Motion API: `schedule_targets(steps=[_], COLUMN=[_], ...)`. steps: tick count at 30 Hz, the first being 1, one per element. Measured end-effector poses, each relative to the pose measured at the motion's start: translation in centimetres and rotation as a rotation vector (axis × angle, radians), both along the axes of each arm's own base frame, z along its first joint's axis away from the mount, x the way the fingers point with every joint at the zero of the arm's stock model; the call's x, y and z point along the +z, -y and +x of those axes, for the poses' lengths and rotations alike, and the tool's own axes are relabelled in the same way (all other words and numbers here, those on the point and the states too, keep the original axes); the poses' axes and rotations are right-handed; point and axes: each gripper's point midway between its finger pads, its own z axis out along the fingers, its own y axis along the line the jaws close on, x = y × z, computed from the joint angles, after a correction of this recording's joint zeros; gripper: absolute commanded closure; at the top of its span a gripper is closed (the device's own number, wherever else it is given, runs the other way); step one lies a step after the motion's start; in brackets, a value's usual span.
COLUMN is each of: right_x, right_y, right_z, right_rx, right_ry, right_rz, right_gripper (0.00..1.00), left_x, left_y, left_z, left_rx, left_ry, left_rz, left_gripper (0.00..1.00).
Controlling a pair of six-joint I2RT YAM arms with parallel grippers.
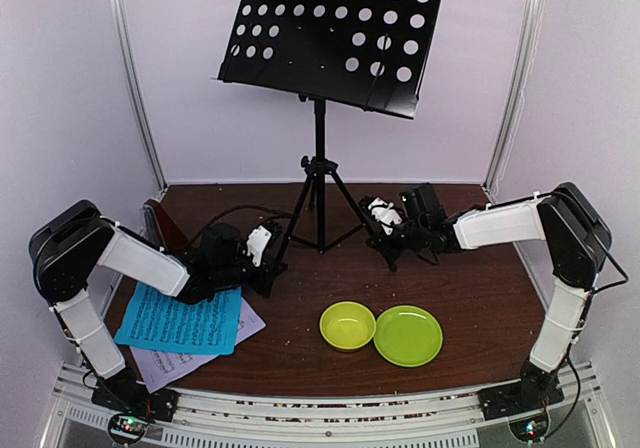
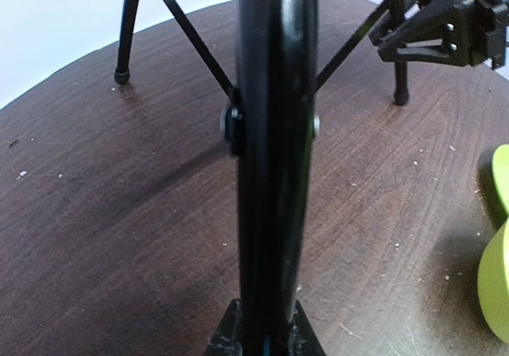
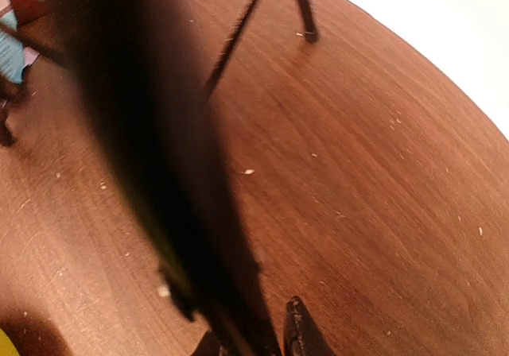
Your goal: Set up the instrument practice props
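White walls close round a dark wooden table (image 1: 480,298), and your music stand (image 1: 335,28) is upright at its back with three legs spread. Your left gripper (image 1: 262,251) has one front leg (image 2: 274,173) running straight up between its fingers (image 2: 227,336), which look clamped on it from both sides. Your right gripper (image 1: 382,220) is at the other front leg. That wrist view is blurred, so I cannot tell whether its fingers are closed on the leg or only beside it.

I judge you are early, at positioning the stand, because its desk is bare. Two sheets wait nearer you than your left fingers: one blue sheet (image 1: 180,320) lying over one lilac sheet (image 1: 160,366). One brown metronome (image 1: 163,223) sits left of those fingers, by the wall. Nearer you than both pairs of fingers, and between them, lie one bowl (image 1: 347,325) and one plate (image 1: 407,335), side by side.
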Motion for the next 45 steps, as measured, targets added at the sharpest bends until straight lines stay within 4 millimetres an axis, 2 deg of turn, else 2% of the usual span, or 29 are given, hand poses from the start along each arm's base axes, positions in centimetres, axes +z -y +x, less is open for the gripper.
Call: schedule_targets(steps=[2,4,9,13,16,20,26,30,33,35,39,45], right_x=[0.0,-0.1,0.2,2.0,3.8,5.9,6.8,6.6,6.5,6.5,6.4,6.1], right_y=[0.8,1.5,3.2,3.7,3.9,4.1,4.2,4.3,4.5,4.6,4.7,4.9], right_z=[0.6,1.0,1.2,0.9,0.7,0.5,0.4,0.2,-0.1,-0.3,-0.4,-0.4], right_rx=[-0.047,-0.089,-0.160,-0.181,-0.192,-0.199,-0.206,-0.207,-0.208,-0.208,-0.209,-0.213], right_ry=[-0.016,-0.027,-0.035,-0.010,0.017,0.050,0.060,0.054,0.052,0.051,0.050,0.046], right_rz=[0.014,0.023,0.028,0.052,0.079,0.112,0.131,0.128,0.127,0.126,0.126,0.126], right_gripper=[0.60,0.51,0.37,0.27,0.24,0.22,0.18,0.18,0.18,0.18,0.19,0.23], left_x=[0.0,0.0,0.0,-1.1,-1.9,-1.9,-2.0,-1.9,-1.7,-0.9,2.0,6.2], left_y=[0.5,1.0,2.6,3.5,4.3,6.1,8.5,8.6,7.2,5.8,3.0,2.3], left_z=[-0.4,-0.7,-1.0,-2.1,-3.4,-5.1,-8.3,-9.4,-9.8,-9.0,-5.0,0.3], left_rx=[-0.008,-0.012,-0.003,-0.020,-0.057,-0.140,-0.318,-0.387,-0.418,-0.409,-0.335,-0.295], left_ry=[-0.006,-0.011,-0.024,-0.075,-0.095,-0.104,-0.115,-0.107,-0.114,-0.105,-0.015,0.187], left_rz=[-0.006,-0.016,-0.028,-0.028,-0.005,0.017,0.029,0.026,0.007,-0.009,-0.015,0.054], left_gripper=[1.00,0.98,0.78,0.65,0.58,0.50,0.42,0.41,0.41,0.42,0.42,0.42])
